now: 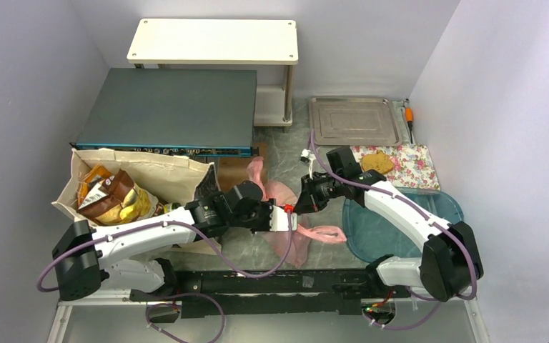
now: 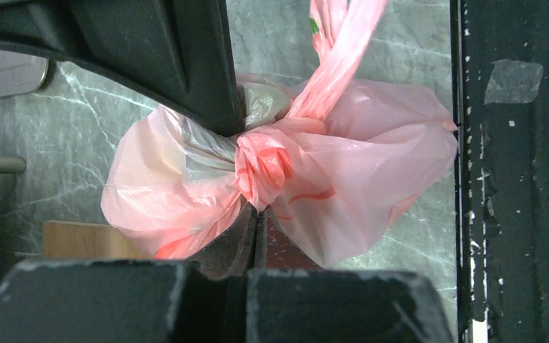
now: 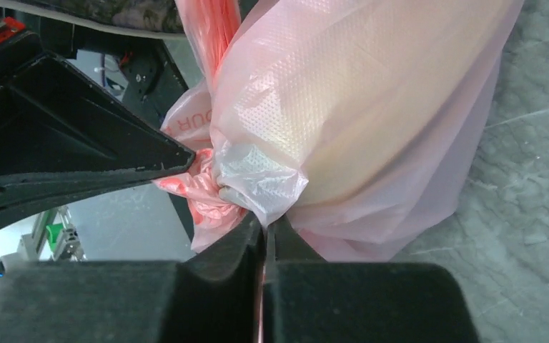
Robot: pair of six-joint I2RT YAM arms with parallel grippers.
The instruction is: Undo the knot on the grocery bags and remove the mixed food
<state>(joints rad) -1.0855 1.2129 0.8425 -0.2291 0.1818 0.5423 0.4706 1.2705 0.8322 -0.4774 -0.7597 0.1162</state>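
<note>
Both tools meet at the knot [image 2: 264, 161] of the pink bag [image 1: 318, 234], which they hold up above the tabletop [image 1: 250, 249]. My left tool [image 2: 257, 227] has its jaws pressed fully together on a pinch of film. The tight rosette of twisted plastic sits just above its tips. My right tool [image 3: 264, 230] looks closed down to a sliver on a pale, crumpled fold of the same bag. The knot is just left of its tips, where the other tool's dark finger comes in.

I judge the step in hand to be loosening the knot. To do it well I would treat the left tool as the anchor and draw slowly with the right along the line of the handle strand. That way the loop should slide rather than cinch. If the film starts to stretch, I would regrip closer to the knot.

The bag is thin, translucent and wrinkled. Something pale and bulky shows through it, but I cannot tell what. One twisted handle strand runs away beyond the left tool's tips.
</note>
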